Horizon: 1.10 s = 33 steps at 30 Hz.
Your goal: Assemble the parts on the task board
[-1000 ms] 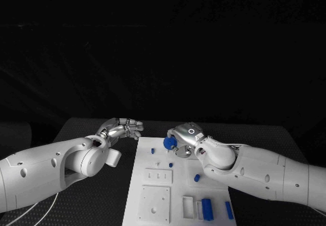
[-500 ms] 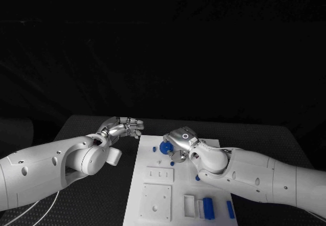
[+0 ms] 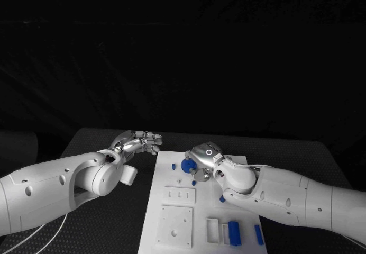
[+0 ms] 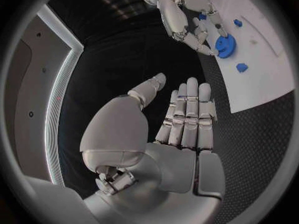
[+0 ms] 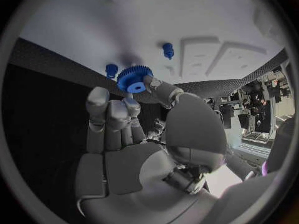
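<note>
You've got the task board (image 3: 172,211) mid-surface (image 3: 99,222). Right hand (image 3: 204,160) is over the board's far end, gear (image 3: 188,166) pinched in its fingers (image 5: 111,115), a small peg (image 3: 173,166) just left of it. Left hand (image 3: 139,144) is off the board's far-left corner. More parts (image 3: 234,234) lie at the near-right end.

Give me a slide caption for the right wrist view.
Right hand holds a blue gear over the white board.

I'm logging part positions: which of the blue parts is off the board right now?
The blue gear, pinched in the right hand above the task board's far end. The other blue parts lie or stand on the board.
</note>
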{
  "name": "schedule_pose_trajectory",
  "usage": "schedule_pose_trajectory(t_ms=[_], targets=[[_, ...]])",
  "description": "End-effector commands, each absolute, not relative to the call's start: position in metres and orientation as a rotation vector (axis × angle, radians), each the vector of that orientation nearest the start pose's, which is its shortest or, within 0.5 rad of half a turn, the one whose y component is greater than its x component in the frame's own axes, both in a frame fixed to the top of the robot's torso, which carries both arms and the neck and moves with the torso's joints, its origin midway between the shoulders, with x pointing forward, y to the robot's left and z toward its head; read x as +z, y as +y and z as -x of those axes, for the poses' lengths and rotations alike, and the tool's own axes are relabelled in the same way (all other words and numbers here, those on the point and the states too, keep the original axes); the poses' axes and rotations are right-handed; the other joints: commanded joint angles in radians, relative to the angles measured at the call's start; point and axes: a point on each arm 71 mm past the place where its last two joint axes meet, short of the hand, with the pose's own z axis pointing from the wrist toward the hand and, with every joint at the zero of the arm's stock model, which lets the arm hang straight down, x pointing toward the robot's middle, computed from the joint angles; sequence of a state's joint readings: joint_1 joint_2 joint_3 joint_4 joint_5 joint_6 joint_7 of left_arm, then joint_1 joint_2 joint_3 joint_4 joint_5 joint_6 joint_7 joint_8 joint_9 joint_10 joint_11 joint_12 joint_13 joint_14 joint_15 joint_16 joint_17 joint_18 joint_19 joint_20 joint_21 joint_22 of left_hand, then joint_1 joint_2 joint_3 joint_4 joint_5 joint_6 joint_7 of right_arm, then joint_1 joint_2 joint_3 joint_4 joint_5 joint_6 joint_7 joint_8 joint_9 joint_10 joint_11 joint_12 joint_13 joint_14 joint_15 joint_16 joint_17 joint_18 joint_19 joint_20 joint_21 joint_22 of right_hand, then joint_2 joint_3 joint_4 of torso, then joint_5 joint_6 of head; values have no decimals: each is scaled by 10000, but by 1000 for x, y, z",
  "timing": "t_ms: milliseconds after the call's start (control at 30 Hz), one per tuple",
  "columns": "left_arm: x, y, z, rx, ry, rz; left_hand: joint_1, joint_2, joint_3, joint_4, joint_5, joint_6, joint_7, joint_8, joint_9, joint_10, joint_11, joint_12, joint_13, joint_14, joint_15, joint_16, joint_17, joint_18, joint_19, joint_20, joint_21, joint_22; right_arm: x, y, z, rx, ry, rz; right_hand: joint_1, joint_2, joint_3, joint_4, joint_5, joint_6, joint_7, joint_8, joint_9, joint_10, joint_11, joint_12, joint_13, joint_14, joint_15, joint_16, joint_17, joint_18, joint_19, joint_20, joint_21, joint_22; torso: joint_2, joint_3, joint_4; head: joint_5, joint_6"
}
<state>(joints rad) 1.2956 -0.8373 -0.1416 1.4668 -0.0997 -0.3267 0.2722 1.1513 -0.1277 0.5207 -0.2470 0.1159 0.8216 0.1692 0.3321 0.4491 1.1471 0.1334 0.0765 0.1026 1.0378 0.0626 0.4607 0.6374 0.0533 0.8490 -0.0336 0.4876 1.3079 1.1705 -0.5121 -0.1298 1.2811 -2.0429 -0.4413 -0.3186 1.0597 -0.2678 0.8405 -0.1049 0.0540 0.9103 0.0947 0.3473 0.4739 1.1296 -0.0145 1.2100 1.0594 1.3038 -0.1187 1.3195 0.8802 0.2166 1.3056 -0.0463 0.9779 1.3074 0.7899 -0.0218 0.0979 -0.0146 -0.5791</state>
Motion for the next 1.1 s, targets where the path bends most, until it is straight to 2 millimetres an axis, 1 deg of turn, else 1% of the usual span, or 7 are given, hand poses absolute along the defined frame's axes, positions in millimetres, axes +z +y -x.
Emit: schedule_pose_trajectory(t_ms=[33, 433, 567, 733, 867, 1000, 1100], targets=[[-176, 222, -504, -13779, 15491, 10091, -85, 31, 60, 17, -4, -35, 33, -62, 14, 22, 18, -53, -4, 16, 44, -45, 13, 162, -69, 6, 36, 197, -228, -95, -499, 3474, 14017, 6024, 15, -109, 32, 17, -39, 1218, -32, 22, 9, -11, -48, -60, -11, 19, -56, -43, 12, 452, 34, -29, 63, 193, -4, 5, 4, -11, -7], [-176, 222, -504, -13783, 15499, 10087, -87, 30, 62, 16, -4, -37, 36, -65, 15, 21, 20, -56, -5, 17, 44, -52, 21, 162, -71, 6, 40, 197, -238, -97, -501, 3346, 14280, 6058, 3, -133, 2, 9, -38, 1188, -22, 1, 11, -28, -37, -77, -9, 16, -47, -60, 11, 452, 20, -30, 73, 193, 4, 24, 3, 28, -25], [-176, 222, -504, -13772, 15495, 10090, -89, 29, 62, 15, -4, -38, 38, -66, 15, 20, 20, -57, -5, 18, 45, -54, 24, 163, -71, 6, 42, 196, -238, -95, -500, 3448, 14309, 6037, 4, -145, -9, -1, -38, 1168, -15, -12, 11, -41, -32, -87, -8, 13, -43, -72, 9, 452, 8, -31, 73, 191, -6, 14, -4, 41, -46], [-176, 221, -504, -13781, 15503, 10087, -90, 27, 62, 15, -4, -40, 40, -68, 15, 19, 22, -58, -6, 18, 45, -57, 27, 163, -73, 7, 43, 196, -238, -95, -501, 3573, 14397, 5912, 14, -214, -56, -52, -45, 845, 85, -207, -59, -68, 62, -146, -23, 9, 35, -130, 0, 452, -53, -30, 61, 178, -6, 10, -15, 53, -32], [-176, 222, -504, -13772, 15497, 10091, -91, 26, 62, 14, -4, -42, 43, -70, 15, 18, 23, -59, -6, 18, 45, -59, 29, 163, -73, 7, 44, 196, -238, -95, -501, 3658, 14436, 5849, 97, -253, -92, -192, -40, 229, 288, -567, -231, -96, 252, -197, -44, 16, 211, -174, 3, 452, -102, -32, 42, 163, -7, 9, -19, 56, -29], [-176, 221, -504, -13776, 15499, 10088, -92, 26, 63, 14, -4, -44, 44, -71, 15, 17, 24, -60, -6, 19, 45, -61, 32, 163, -74, 7, 46, 195, -239, -95, -502, 3657, 14625, 5845, 326, -199, 47, -327, 0, -94, 292, -745, -328, -111, 264, -217, -51, 30, 232, -206, 6, 452, -111, -23, 29, 151, -6, 5, -17, 53, -27], [-176, 221, -504, -13774, 15496, 10088, -92, 25, 63, 14, -4, -45, 45, -72, 15, 17, 25, -60, -6, 19, 45, -62, 33, 163, -74, 7, 46, 195, -241, -97, -502, 3660, 14825, 5745, 497, -121, 172, -488, 359, -244, 266, -816, -375, -124, 240, -230, -52, 36, 207, -231, 14, 452, -127, -8, 22, 152, -9, 4, -10, 59, -28]])
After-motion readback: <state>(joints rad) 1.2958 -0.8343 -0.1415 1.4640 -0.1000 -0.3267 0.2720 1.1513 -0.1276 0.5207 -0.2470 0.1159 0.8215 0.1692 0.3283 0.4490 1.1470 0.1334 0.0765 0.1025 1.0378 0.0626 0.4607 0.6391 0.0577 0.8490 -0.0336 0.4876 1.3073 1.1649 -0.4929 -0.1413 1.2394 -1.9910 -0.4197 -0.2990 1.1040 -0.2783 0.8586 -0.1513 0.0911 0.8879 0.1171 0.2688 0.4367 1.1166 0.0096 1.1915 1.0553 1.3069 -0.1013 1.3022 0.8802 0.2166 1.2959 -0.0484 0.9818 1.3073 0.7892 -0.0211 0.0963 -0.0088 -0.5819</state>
